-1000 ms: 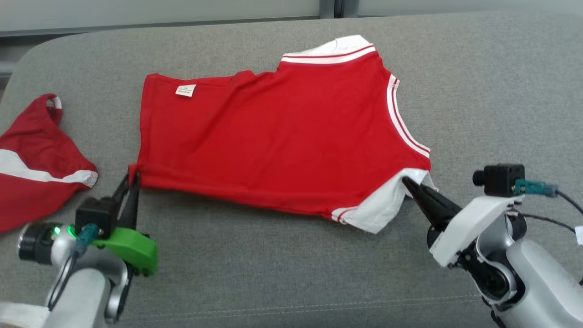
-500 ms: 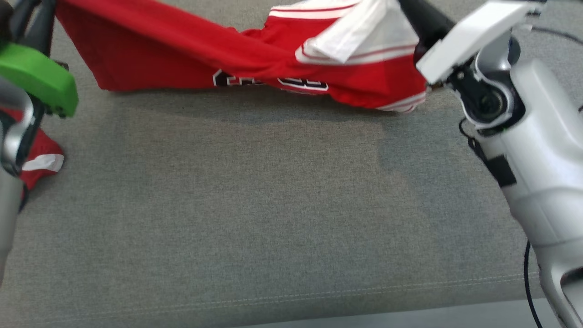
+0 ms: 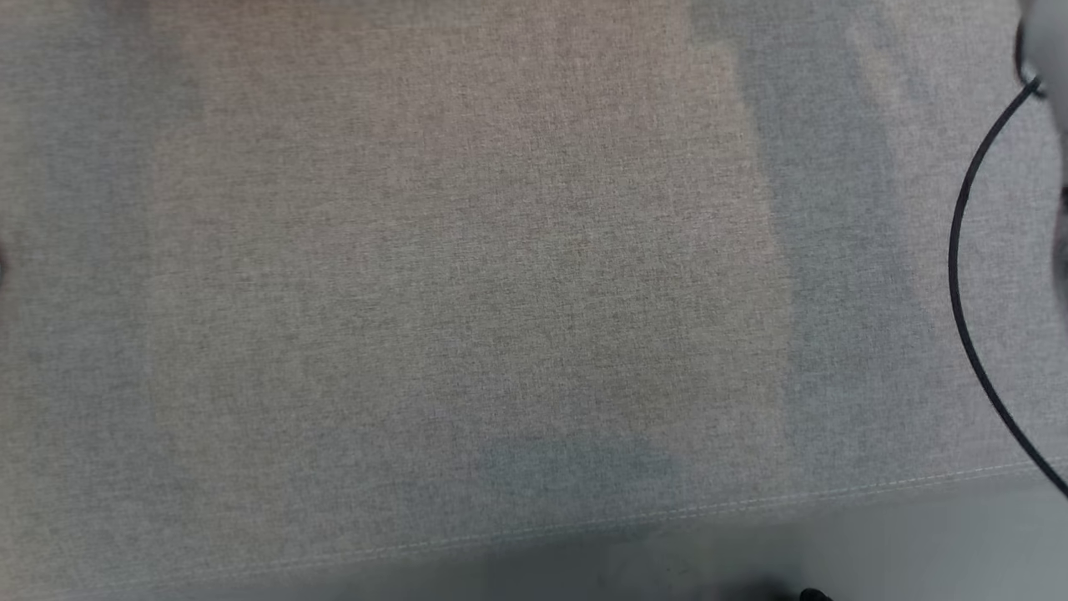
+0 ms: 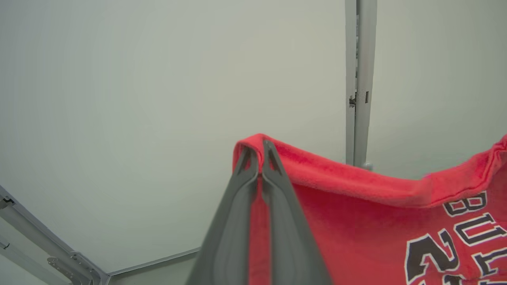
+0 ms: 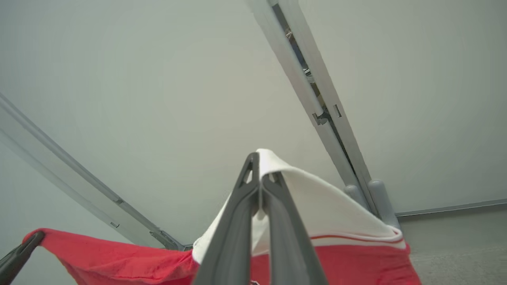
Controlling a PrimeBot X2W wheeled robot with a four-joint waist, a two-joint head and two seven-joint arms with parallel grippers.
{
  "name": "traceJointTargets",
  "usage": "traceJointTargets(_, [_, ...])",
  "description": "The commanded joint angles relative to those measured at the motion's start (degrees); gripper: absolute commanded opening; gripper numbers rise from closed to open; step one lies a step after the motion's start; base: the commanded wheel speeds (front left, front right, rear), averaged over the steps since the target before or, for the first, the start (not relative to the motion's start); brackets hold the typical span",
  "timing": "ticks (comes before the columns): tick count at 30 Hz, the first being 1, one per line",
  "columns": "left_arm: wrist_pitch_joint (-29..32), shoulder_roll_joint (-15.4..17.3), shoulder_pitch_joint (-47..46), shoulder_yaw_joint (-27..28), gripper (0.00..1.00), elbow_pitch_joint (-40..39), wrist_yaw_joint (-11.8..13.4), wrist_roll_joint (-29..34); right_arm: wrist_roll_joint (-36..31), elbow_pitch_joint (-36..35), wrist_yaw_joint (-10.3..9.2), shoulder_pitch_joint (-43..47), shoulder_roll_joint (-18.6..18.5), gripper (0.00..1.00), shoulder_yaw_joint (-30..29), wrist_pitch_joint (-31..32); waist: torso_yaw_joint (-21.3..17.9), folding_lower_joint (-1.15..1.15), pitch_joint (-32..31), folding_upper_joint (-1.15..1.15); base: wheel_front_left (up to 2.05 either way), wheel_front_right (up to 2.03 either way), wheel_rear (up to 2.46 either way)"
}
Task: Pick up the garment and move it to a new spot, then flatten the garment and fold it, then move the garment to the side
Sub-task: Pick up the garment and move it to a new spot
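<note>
Hold tight with the left gripper [image 4: 261, 154] pinched on the red edge of the garment [image 4: 356, 221] and the right gripper [image 5: 260, 170] pinched on its white part — hanging low in both wrist views — then pull flat and lay slowly on the cushion [image 3: 501, 292].

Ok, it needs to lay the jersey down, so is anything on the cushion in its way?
Nothing visible does. The grey cushion shows bare fabric in the head view, apart from a black cable looping near the right edge. The jersey hangs between left hand and right hand, both shut on it.
</note>
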Motion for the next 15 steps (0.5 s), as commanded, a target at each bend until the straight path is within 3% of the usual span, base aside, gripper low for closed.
traceJointTargets(1, [-0.6, -0.4, -2.1, -0.2, 0.0, 1.3, -0.1, 0.7, -1.3, 1.8, 0.02, -2.0, 0.1, 0.0, -0.2, -1.5, -0.5, -0.02, 0.7, 0.0, 0.0, 0.0, 0.0])
traceJointTargets(7, [-3.4, -3.4, -10.6, -1.6, 0.0, 9.7, 0.1, 1.9, -6.8, 11.7, 0.02, -11.1, -0.5, 0.0, -0.2, -10.7, 0.7, -0.02, -0.6, 0.0, 0.0, 0.0, 0.0])
traceJointTargets(15, [-9.7, -6.7, -19.3, -0.9, 0.0, 14.7, 2.0, 2.0, -12.4, 12.0, 0.02, -19.8, -0.5, 0.0, 0.1, -15.5, 1.6, -0.02, 0.0, 0.0, 0.0, 0.0, 0.0])
